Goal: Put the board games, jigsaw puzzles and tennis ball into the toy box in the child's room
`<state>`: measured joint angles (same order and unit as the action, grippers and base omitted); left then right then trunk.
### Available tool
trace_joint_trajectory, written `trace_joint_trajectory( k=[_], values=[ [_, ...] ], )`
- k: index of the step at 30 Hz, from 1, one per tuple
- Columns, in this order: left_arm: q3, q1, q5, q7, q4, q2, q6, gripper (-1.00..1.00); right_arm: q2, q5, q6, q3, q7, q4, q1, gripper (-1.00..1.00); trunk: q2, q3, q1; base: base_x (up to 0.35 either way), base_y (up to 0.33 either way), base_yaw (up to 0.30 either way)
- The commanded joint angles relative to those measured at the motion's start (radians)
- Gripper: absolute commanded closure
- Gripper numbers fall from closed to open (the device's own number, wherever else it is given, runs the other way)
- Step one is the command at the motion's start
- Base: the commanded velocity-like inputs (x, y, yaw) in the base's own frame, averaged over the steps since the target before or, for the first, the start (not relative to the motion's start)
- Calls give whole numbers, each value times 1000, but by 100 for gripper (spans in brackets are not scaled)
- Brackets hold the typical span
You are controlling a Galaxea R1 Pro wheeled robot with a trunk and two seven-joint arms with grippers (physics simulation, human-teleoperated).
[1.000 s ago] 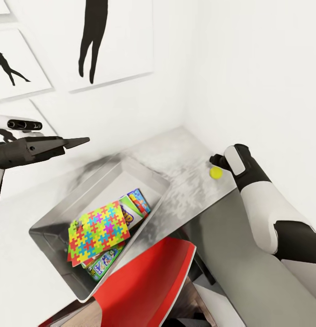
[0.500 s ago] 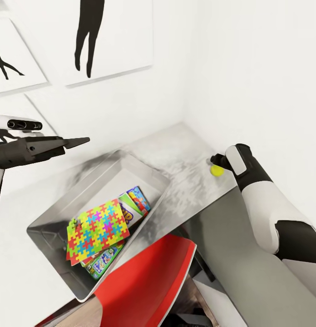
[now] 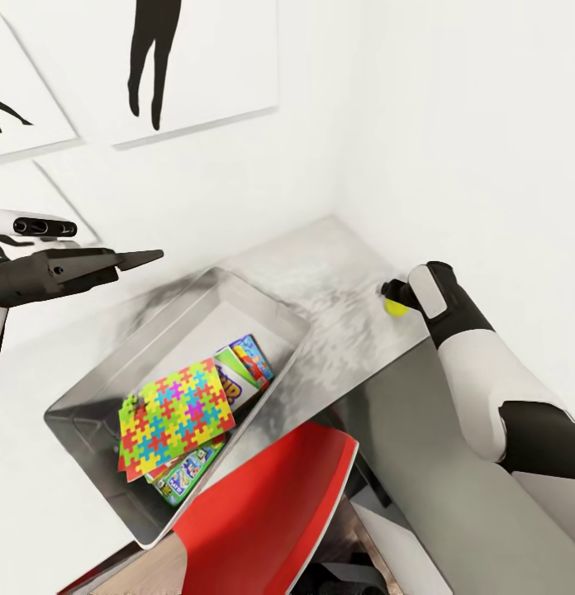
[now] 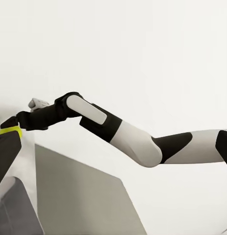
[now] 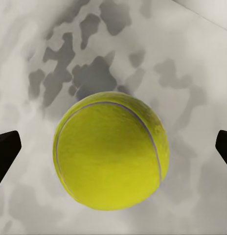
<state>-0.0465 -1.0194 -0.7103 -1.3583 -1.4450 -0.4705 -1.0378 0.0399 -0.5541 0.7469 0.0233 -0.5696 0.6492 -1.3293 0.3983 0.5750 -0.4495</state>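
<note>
The tennis ball [image 3: 394, 307] lies on the table [image 3: 337, 264] near its far right corner, close to the edge. My right gripper [image 3: 390, 294] is open and right over the ball. In the right wrist view the tennis ball [image 5: 111, 149] sits between the two fingertips [image 5: 6, 152], which stand apart from it. The toy box [image 3: 263, 304] stands to the left with a jigsaw puzzle [image 3: 178, 411] lying on top of board games [image 3: 244, 370] inside it. My left gripper [image 3: 147, 258] hovers open and empty above the box's far left side.
A red chair [image 3: 263, 512] stands against the table's front edge, just below the toy box. White walls close the corner behind and to the right of the ball. Black silhouette prints [image 3: 155, 58] hang on the back wall.
The head camera has shifted slightly, so the wall prints sit higher. My right gripper has closed in over the tennis ball, which is now partly covered by it. The left arm is unchanged.
</note>
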Motion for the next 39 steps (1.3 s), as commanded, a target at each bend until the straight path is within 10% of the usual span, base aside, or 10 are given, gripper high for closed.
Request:
trace_joint_trajectory(
  k=[1, 35, 36, 39],
  values=[
    [0, -1, -3, -1, 0, 0, -9, -100, -1, -10, 2, 0, -9, 1, -1, -100, 2, 3, 0, 0, 0, 0],
    [-1, -1, -3, -1, 0, 0, -9, -100, 2, -10, 2, 0, -9, 9, 4, -100, 2, 22, 0, 0, 0, 0],
    [0, -1, -3, -1, 0, 0, -9, -100, 2, -10, 2, 0, -9, 9, 4, 100, 2, 22, 0, 0, 0, 0],
    [0, -1, -3, -1, 0, 0, -9, -100, 3, -10, 2, 0, -9, 9, 4, 100, 2, 22, 0, 0, 0, 0]
  ],
)
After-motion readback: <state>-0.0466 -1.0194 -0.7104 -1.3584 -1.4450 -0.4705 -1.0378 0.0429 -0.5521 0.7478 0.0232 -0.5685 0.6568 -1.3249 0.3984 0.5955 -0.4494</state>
